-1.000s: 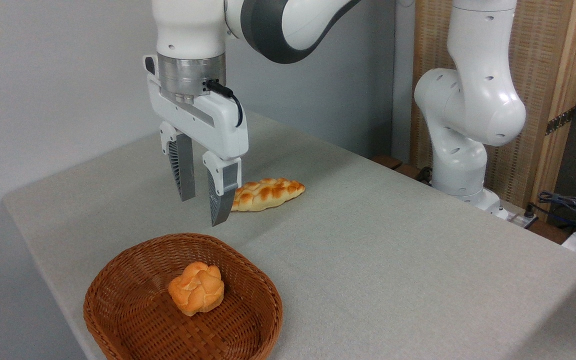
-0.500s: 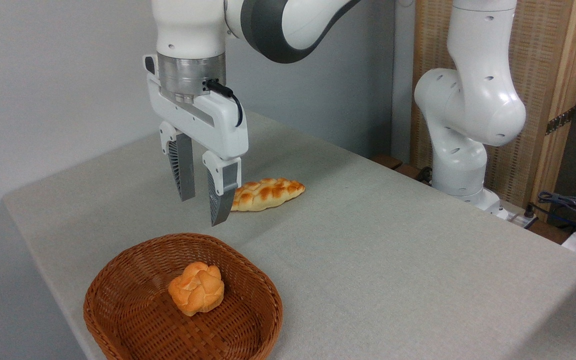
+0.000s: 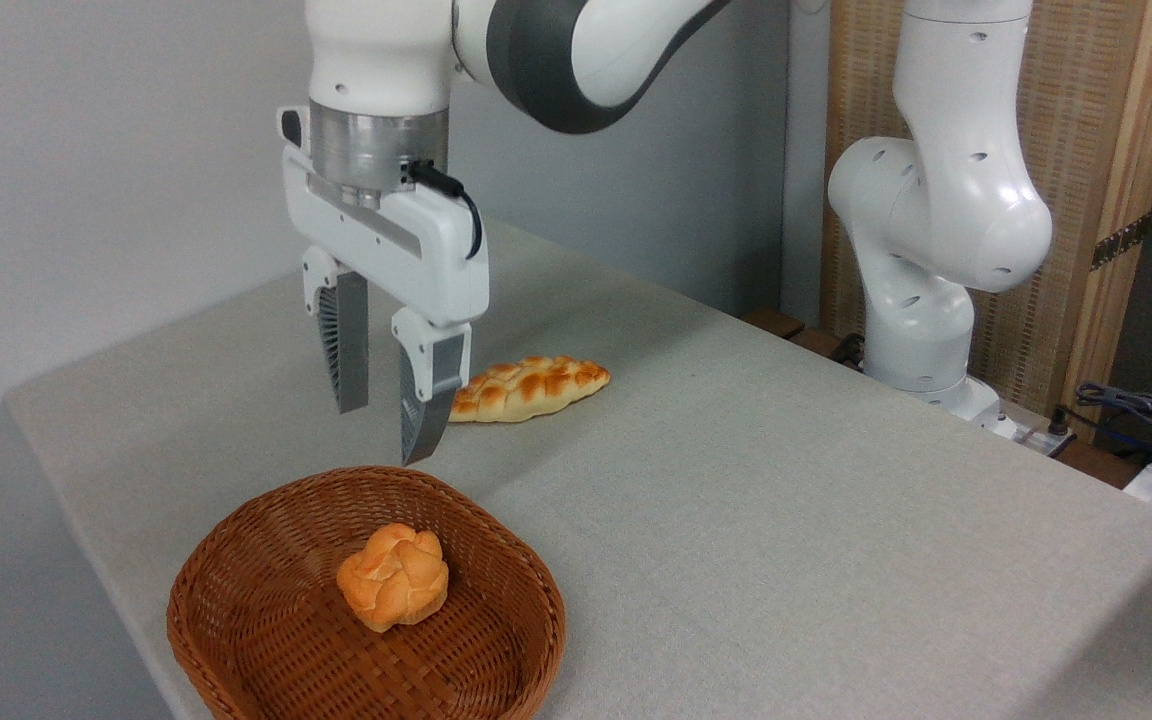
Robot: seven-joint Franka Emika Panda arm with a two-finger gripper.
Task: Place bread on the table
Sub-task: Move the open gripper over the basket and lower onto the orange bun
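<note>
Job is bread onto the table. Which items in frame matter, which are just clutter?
In play:
- round bun, lying in the wicker basket
- table, grey cloth
- gripper, fingers apart, empty, above the basket's far rim

Lying about:
- braided loaf, already on the table
- cables at the right edge

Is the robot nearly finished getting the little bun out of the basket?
Not yet. Nothing looks done: the round bun sits inside the wicker basket, untouched. Right now the gripper hangs open and empty above the basket's far rim. Left to do: go down, grab the bun, lift it out and set it on the table. The long braided loaf already lies on the table.
</note>
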